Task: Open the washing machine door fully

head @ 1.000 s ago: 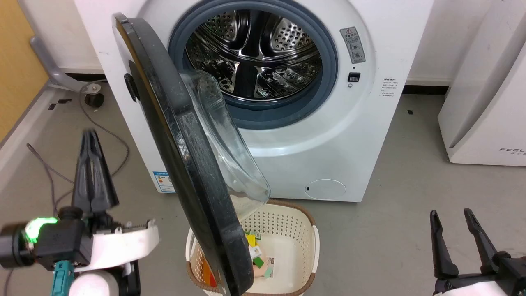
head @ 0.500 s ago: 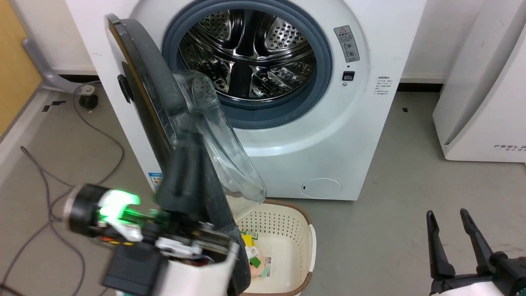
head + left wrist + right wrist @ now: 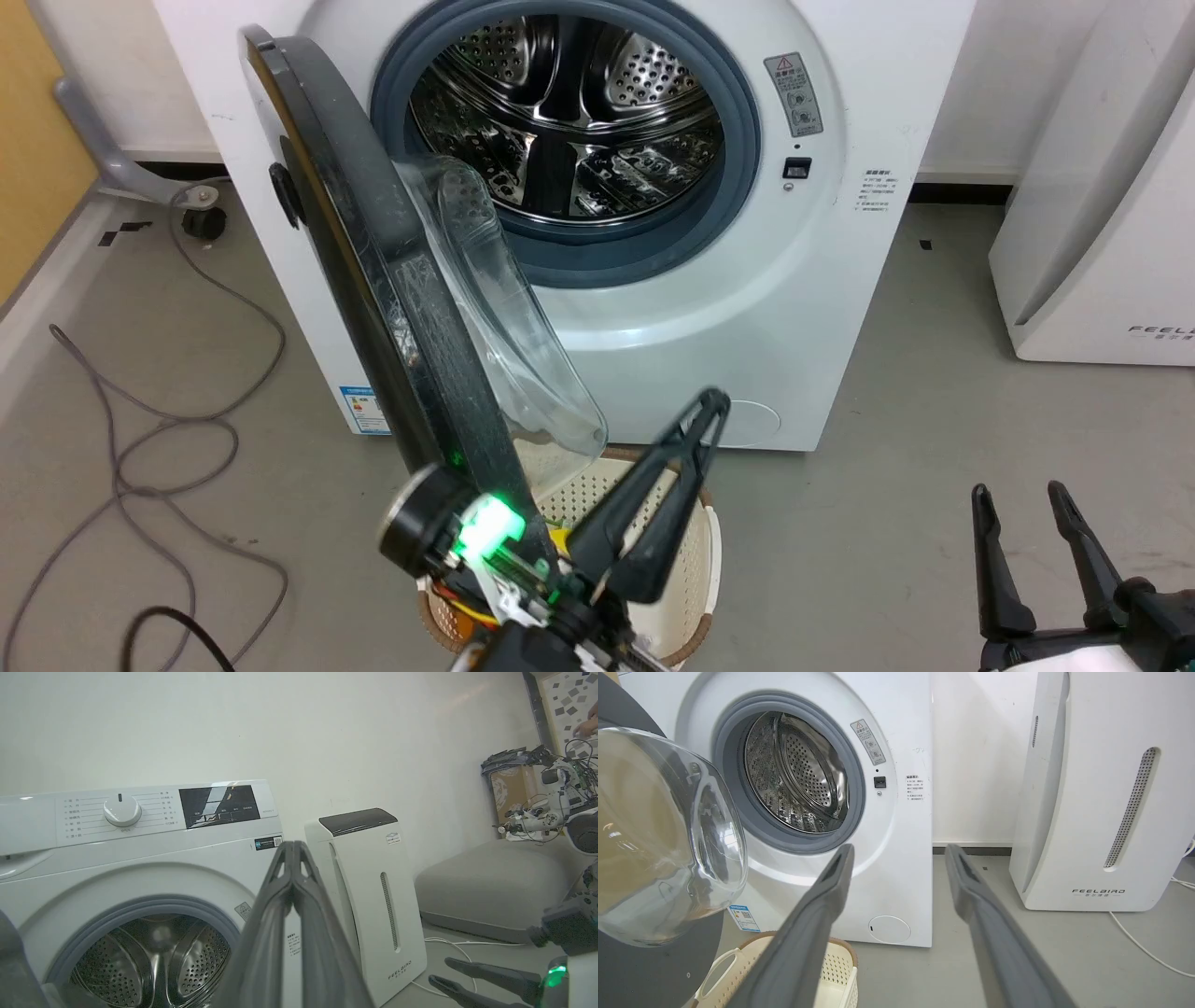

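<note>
The washer (image 3: pixel 822 308) fills the middle of the head view, its steel drum (image 3: pixel 569 121) uncovered. The door (image 3: pixel 411 308) hangs from the hinge on the washer's left side and stands out nearly edge-on to the head camera, roughly square to the front panel. Its glass bowl (image 3: pixel 504 317) bulges toward the drum side, and its lower edge overhangs the basket (image 3: pixel 702 569) on the floor. It looks about half swung, so the opening is likely unfinished.

A white unit (image 3: pixel 1087 788) stands to the washer's right, apart from it.

The left gripper (image 3: pixel 711 401) is on the bowl side of the door, just under the glass and over the basket. Its fingers are pressed together with nothing between them and slant up toward the washer. That spot, I judge, is chosen so the joined fingers can act as one stiff paddle against the door's inner face and sweep it further left. From these views I cannot tell whether they touch the door. The right gripper (image 3: pixel 1018 490) sits low at the right, fingers parted and empty, probably parked clear of the door's arc.

The unit's base reads "FEELBIRD" (image 3: pixel 1098 892). A grey warning sticker (image 3: pixel 794 93) beside the drum carries a triangle and pictograms, with print too small to read. The same goes for the blue label (image 3: pixel 359 411) at the washer's lower left and the wording around the dial (image 3: pixel 121 810).
</note>
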You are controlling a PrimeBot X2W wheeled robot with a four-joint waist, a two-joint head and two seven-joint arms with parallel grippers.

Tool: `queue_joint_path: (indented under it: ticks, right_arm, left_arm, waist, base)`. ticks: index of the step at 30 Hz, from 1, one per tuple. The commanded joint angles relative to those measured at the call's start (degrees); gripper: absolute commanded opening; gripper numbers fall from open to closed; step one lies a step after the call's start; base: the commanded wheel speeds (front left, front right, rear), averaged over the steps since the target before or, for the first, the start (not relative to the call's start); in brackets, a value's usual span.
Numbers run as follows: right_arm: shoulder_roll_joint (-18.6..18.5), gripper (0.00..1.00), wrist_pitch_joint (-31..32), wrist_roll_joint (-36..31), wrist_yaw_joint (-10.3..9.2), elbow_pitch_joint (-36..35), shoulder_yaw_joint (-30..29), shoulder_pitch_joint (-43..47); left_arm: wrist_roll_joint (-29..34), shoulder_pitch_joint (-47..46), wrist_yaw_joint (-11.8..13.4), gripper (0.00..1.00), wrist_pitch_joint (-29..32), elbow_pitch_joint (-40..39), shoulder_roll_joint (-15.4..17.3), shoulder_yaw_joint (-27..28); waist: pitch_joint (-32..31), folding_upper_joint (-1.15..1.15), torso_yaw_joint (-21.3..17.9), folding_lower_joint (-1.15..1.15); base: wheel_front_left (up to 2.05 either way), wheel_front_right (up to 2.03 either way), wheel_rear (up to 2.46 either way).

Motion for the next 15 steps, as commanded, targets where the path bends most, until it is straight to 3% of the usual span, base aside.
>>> queue_joint_path:
  ticks: [1, 11, 15]
  right_arm:
    - [0.24, 1.0, -0.25, -0.22, 0.03, 0.1, 0.03, 0.34]
    - [0.25, 1.0, -0.25, -0.63, 0.03, 0.35, -0.19, 0.24]
    - [0.25, 1.0, -0.25, -0.82, 0.03, 0.77, -0.15, 0.06]
  left_arm:
    - [-0.18, 1.03, -0.13, 0.0, -0.24, 0.48, 0.14, -0.36]
    - [-1.31, 7.23, 0.48, 0.0, -0.24, 6.2, 2.04, -3.21]
    - [-2.15, 8.51, 2.15, 0.0, -0.24, 11.35, 2.7, -1.47]
  waist:
    - [0.01, 0.0, 0.0, 0.0]
    - [0.23, 0.0, 0.54, 0.0]
    - [0.44, 0.0, 1.1, 0.0]
  base:
    - [0.0, 0.0, 0.0]
    - [0.0, 0.0, 0.0]
    - [0.0, 0.0, 0.0]
